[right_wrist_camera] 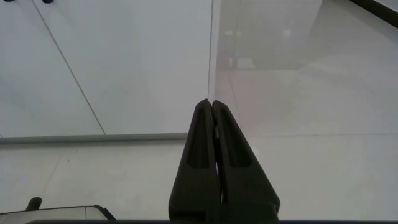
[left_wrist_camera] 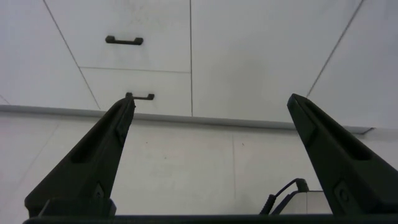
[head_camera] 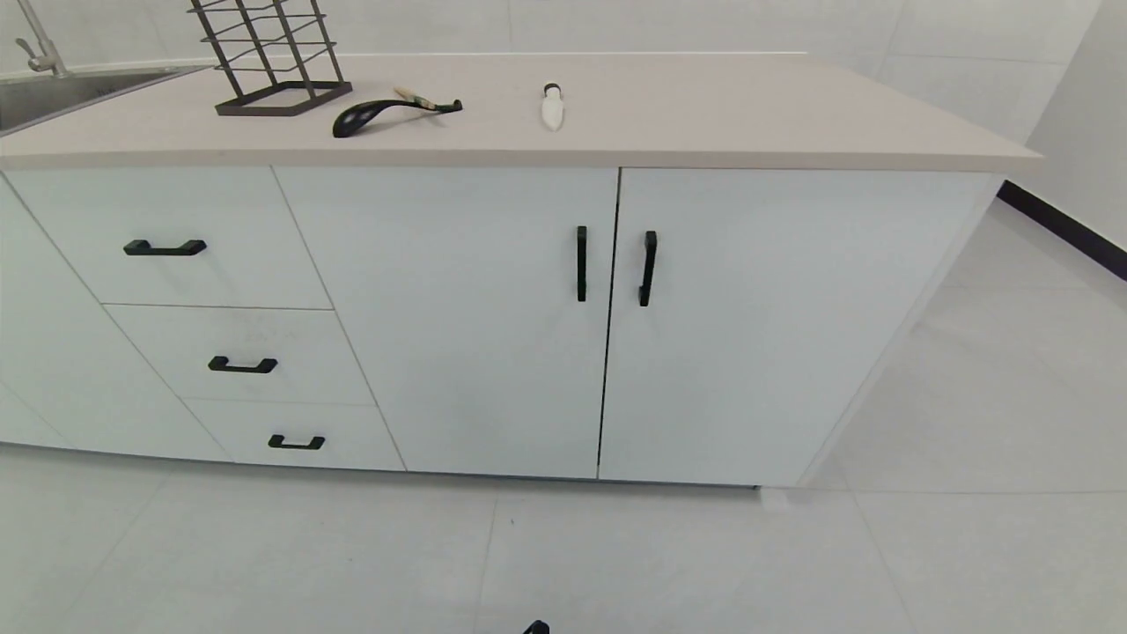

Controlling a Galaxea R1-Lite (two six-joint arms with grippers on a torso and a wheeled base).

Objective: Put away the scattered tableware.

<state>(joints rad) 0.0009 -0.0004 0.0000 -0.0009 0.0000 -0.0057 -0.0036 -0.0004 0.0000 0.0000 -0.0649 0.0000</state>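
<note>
On the beige countertop (head_camera: pixel 704 106) lie a black ladle-shaped spoon (head_camera: pixel 370 113), a small wooden-handled utensil (head_camera: pixel 423 100) across its handle, and a white utensil with a black cap (head_camera: pixel 552 107) further right. A black wire rack (head_camera: pixel 273 53) stands left of them. My left gripper (left_wrist_camera: pixel 211 106) hangs low before the cabinet's drawers, open and with nothing in it. My right gripper (right_wrist_camera: pixel 212 109) is also low, near the floor by the cabinet's corner, its fingers pressed together on nothing.
A steel sink (head_camera: pixel 62 88) with a tap sits at the far left of the counter. Below are three drawers with black handles (head_camera: pixel 165 248) and two cabinet doors with vertical handles (head_camera: pixel 581 262). Tiled floor (head_camera: pixel 616 555) lies in front.
</note>
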